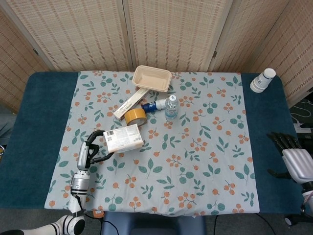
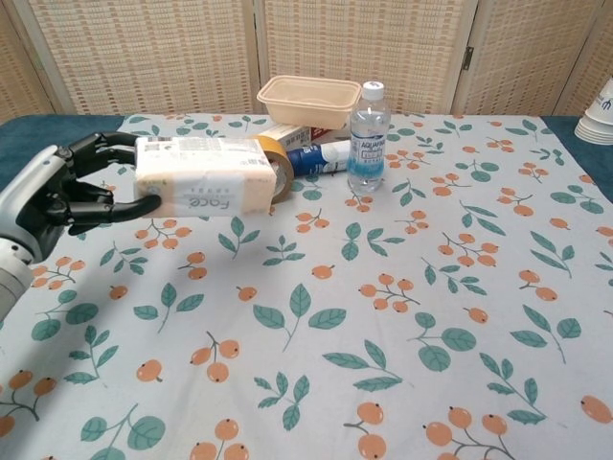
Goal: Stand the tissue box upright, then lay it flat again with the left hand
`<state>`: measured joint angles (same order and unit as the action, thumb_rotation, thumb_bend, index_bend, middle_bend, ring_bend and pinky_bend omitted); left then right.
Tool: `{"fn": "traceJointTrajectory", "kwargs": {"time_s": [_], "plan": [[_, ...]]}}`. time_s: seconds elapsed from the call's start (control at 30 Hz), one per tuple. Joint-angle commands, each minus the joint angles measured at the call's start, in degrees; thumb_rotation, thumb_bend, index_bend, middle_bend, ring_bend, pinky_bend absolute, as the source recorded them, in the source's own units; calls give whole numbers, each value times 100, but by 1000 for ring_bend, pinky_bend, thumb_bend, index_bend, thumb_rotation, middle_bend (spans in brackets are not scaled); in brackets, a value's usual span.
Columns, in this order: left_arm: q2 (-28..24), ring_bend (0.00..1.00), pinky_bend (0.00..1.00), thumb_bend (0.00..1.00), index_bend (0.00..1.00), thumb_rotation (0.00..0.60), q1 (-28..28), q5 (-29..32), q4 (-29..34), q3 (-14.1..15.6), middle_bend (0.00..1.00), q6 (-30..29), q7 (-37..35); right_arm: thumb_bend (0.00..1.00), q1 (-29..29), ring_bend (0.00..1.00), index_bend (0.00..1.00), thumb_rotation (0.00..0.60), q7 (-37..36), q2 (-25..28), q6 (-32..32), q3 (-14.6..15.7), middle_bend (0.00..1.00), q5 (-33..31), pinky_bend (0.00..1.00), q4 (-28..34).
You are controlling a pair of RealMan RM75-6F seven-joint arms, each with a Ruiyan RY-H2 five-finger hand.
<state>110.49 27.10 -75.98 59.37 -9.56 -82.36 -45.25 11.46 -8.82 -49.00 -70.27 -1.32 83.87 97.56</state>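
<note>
Woven screens stand behind the desk (image 1: 44,122), spread with a floral cloth (image 1: 195,161). Only the head view shows the right hand (image 1: 293,159), hovering at the desk's right edge with fingers apart, holding nothing; the cups (image 1: 262,80) appear whole there too. The left hand (image 2: 67,187) grips the box (image 2: 206,189) by its left end, long axis horizontal, left of centre; it is held clear of the cloth. A tray (image 2: 309,101) looks empty. Nearby stand a bottle (image 2: 369,136) and tape (image 1: 135,116).
</note>
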Motion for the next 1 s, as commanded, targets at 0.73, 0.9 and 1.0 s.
{"fn": "traceJointTrajectory", "kwargs": {"time_s": [0.73, 0.9, 1.0], "plan": [[1300, 1000, 1000, 235, 505, 600, -173, -433, -1930, -38, 699, 238, -977, 116, 77, 0, 96, 600, 218, -82, 188, -17, 51, -140, 27, 5], [1512, 1000, 1000, 235, 498, 600, -100, -489, -2468, -67, 690, 266, -1027, 116, 107, 0, 96, 600, 259, -108, 254, -26, 51, -190, 27, -12], [1652, 1000, 1000, 235, 496, 600, -80, -482, -2787, -81, 685, 340, -1136, 116, 123, 0, 96, 600, 294, -124, 291, -32, 51, -229, 27, -19]]}}
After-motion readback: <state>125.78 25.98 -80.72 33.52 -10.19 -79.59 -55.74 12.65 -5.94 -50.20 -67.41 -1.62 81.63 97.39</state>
